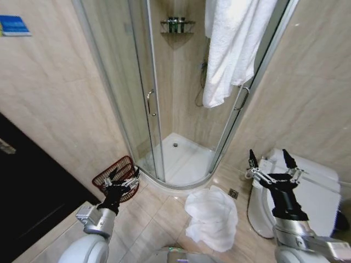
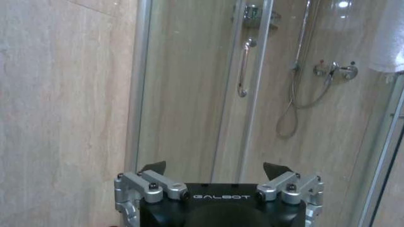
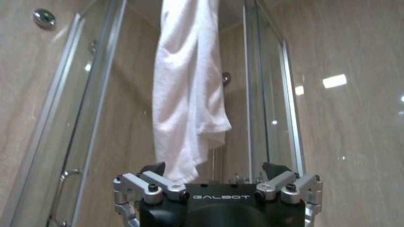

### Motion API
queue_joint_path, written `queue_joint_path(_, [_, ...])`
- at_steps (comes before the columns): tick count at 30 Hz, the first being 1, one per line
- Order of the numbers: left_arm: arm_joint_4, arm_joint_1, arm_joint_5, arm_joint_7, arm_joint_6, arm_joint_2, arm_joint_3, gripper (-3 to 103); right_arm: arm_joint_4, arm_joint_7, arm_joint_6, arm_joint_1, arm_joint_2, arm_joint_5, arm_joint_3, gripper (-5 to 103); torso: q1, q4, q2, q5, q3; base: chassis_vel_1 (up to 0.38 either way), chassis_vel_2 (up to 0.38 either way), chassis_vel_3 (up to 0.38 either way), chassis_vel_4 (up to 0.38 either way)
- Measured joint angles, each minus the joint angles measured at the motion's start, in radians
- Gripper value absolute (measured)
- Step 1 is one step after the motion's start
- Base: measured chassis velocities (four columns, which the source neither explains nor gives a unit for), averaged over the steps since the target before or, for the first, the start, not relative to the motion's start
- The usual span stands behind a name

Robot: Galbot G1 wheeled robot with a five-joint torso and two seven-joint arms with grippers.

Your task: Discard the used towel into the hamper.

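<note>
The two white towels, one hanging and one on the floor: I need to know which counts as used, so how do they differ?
The hanging towel drapes lengthwise over the shower enclosure, off the floor; the floor towel lies crumpled in a heap on the tiles. The hanging towel is high above both grippers; the floor towel sits between the left gripper and right gripper, nearer the toilet. Both are plain white.

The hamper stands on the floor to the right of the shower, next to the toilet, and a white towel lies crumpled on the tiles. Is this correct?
Not quite. In the head view the hamper stands to the left of the shower, against the wall, just beyond the left end effector. The toilet is on the other side. The white towel does lie crumpled on the tiles.
</note>
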Motion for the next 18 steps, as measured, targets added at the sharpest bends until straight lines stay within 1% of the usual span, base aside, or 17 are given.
queue_joint_path(3, [0.0, 0.0, 0.0, 0.0, 0.0, 0.0, 0.0, 100, 0.0, -0.002, 0.007, 0.0, 0.002, 0.0, 0.002, 100, 0.0, -0.0008, 0.0, 0.0011, 0.0, 0.062, 0.087, -0.122, -0.025])
queue_joint_path(9, [0.0, 0.0, 0.0, 0.0, 0.0, 0.0, 0.0, 100, 0.0, -0.004, 0.01, 0.009, -0.006, 0.006, 0.014, 100, 0.001, -0.0001, 0.0, 0.0015, 0.0, 0.011, 0.019, -0.014, -0.019])
queue_joint_path(12, [0.0, 0.0, 0.0, 0.0, 0.0, 0.0, 0.0, 100, 0.0, -0.004, 0.003, 0.033, -0.032, 0.035, 0.051, 100, 0.001, -0.0004, 0.0, 0.0015, 0.0, 0.0, 0.0, 0.0, 0.0])
queue_joint_path(14, [0.0, 0.0, 0.0, 0.0, 0.0, 0.0, 0.0, 100, 0.0, -0.003, 0.0, 0.039, -0.038, 0.042, 0.058, 100, 0.001, -0.0003, 0.0, 0.0016, 0.0, 0.0, 0.0, 0.0, 0.0])
queue_joint_path(16, [0.0, 0.0, 0.0, 0.0, 0.0, 0.0, 0.0, 100, 0.0, 0.007, -0.018, 0.069, -0.069, 0.075, 0.093, 100, 0.001, -0.0004, 0.0, 0.0015, 0.0, 0.0, 0.0, 0.0, 0.0])
queue_joint_path(18, [0.0, 0.0, 0.0, 0.0, 0.0, 0.0, 0.0, 100, 0.0, 0.009, -0.02, 0.071, -0.072, 0.077, 0.096, 100, 0.001, -0.0004, 0.0, 0.0015, 0.0, 0.001, 0.026, 0.007, 0.02])
